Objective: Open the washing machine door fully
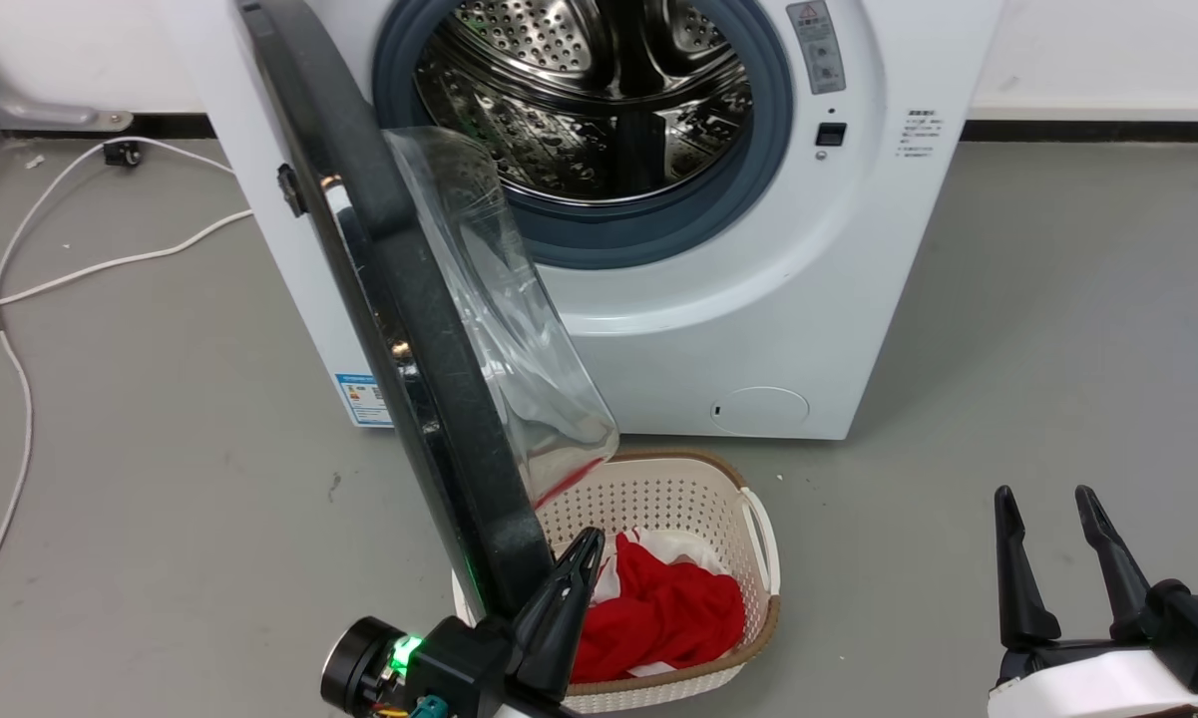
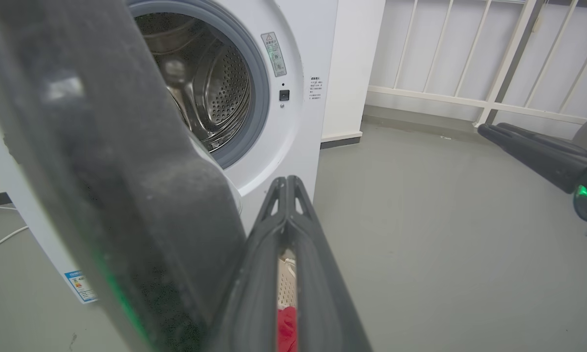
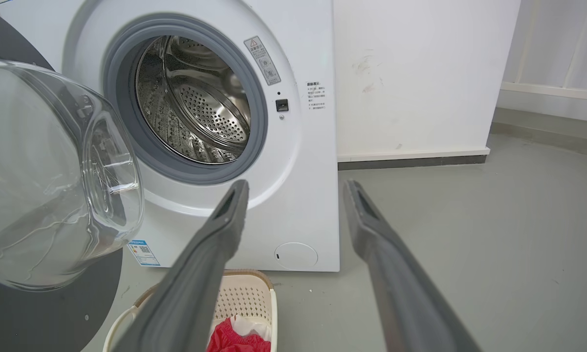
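Straight ahead:

- The washing machine [image 1: 838,299] stands beyond both sets of fingertips, a white front-loading box. Its steel drum [image 1: 599,90] is exposed inside the grey-blue gasket [image 1: 763,170].
- The washing machine door [image 1: 409,329] is swung well out from the machine's front and stands nearly edge-on in the head view. Its black rim runs from the hinge side, far ahead of the left gripper, down to that gripper's fingers.
- The door's clear glass bowl [image 1: 519,329] bulges from the face turned towards the right gripper. In the right wrist view it sits to the left of that gripper's fingers.
- A cream plastic basket [image 1: 758,538] sits on the floor between the two grippers, nearer the left one and just ahead of its tips.
- The right gripper [image 1: 1045,497] hangs well apart from the door. Its two dark fingers are spread wide with nothing between them and point towards the machine's lower front.
- The left gripper [image 1: 589,543] has its fingers brought together, tips meeting, and nothing is clamped. The door's lower edge lies along their left side, either touching or just beside; I cannot tell which.
- A red cloth [image 1: 668,608] lies in the basket, close to the right of the left gripper's fingers.
- The round filter cap [image 1: 758,409] is low on the machine, ahead of the basket.
- A blue label sticker [image 1: 359,399] is at the machine's lower corner, on the far side of the door from the right gripper.
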Robot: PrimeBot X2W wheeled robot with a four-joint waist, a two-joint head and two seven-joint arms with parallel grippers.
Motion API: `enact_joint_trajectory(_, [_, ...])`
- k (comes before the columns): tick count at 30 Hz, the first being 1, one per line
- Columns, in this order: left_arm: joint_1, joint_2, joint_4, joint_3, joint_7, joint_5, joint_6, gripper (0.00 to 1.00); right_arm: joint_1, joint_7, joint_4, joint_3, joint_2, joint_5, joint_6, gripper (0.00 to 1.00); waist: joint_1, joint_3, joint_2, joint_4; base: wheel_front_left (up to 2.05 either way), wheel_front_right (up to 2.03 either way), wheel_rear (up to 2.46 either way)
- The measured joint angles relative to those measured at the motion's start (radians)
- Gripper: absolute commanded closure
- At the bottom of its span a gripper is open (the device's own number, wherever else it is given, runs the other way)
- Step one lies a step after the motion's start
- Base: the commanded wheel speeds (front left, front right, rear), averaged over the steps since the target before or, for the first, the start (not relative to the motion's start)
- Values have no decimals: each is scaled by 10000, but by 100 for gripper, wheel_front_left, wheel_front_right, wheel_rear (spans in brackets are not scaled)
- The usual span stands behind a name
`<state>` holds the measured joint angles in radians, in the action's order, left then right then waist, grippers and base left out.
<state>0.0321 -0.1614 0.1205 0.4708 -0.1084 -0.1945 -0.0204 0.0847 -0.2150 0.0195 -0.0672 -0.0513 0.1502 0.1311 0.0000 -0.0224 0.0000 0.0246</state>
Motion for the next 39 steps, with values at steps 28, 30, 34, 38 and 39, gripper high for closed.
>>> enact_joint_trajectory(28, [1031,-437,815,-330,100,-42,-863,100,251,234,-236,-178,4,0,0,0,0,76,0,3039,0,0,0])
enact_joint_trajectory(30, [1034,-477,803,-476,100,-104,-934,100,244,238,-251,-163,6,0,0,0,1,46,0,3299,0,0,0])
enact_joint_trajectory(34, [1001,-575,635,-813,77,-184,-1076,100,225,274,-311,-182,6,-8,0,0,1,-36,0,3715,0,0,0])
enact_joint_trajectory(38, [785,-696,334,-1248,-58,-328,-1220,100,212,341,-382,-155,6,-31,0,0,1,-135,0,3887,0,0,0])
enact_joint_trajectory(39, [721,-732,236,-1373,-105,-380,-1277,100,203,364,-403,-151,6,-33,0,0,1,-161,0,3899,0,0,0])
